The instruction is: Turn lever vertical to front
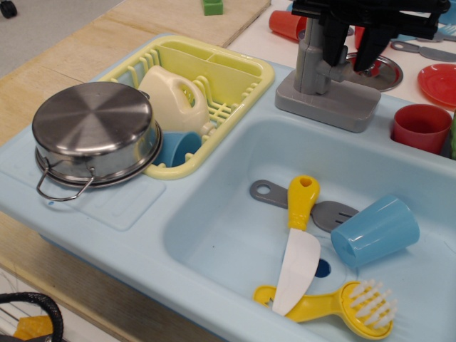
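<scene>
The lever [312,60] is a grey toy-faucet arm standing upright on its grey base block [324,105] at the sink's back rim. A short stub sticks out of it to the right. My black gripper [351,60] hangs from the top edge just right of the upright arm. Its fingers [333,43] point down over the stub. The jaws stand close together with a narrow gap, and red shows through it. The lever's small knob is hidden behind the left finger, so I cannot see whether the jaws pinch it.
The light blue sink [235,214] holds a grey spatula [267,192], a yellow-handled knife [299,235], a blue cup [375,229] and a yellow brush [349,305]. A yellow dish rack [235,68] and steel pot [92,132] sit at the left. A red cup [420,127] stands right of the base.
</scene>
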`<state>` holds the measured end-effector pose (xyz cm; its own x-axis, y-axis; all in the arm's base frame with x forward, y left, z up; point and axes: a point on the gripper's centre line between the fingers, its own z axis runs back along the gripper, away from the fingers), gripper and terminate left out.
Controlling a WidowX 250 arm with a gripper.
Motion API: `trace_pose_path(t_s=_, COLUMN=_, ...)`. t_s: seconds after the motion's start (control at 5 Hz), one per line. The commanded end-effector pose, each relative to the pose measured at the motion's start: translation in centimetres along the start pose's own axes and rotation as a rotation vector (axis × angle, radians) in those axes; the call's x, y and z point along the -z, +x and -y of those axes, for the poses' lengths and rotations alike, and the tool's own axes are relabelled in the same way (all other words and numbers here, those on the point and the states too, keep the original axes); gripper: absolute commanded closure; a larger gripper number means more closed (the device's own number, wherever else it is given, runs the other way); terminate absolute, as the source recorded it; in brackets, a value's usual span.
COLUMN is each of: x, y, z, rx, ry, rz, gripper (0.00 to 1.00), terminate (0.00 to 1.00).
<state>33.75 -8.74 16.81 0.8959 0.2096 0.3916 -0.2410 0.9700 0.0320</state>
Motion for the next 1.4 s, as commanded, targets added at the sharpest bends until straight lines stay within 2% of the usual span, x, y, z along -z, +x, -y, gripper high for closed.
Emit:
trace_pose_path(t_s=0.0, x=-0.8, y=-0.3, z=-0.6, rx=-0.056, ry=-0.009, rz=0.014, gripper=1.00, terminate=0.00)
trace_pose_path(t_s=0.6, x=-0.1, y=-3.8, z=-2.0, rx=-0.189, ry=0.000, rz=-0.084, gripper=1.00, terminate=0.00)
trace_pose_path(t_s=1.2, x=1.1, y=-6.7, z=-3.1, rx=-0.273, ry=-0.040, rz=-0.095, gripper=1.00, terminate=0.00)
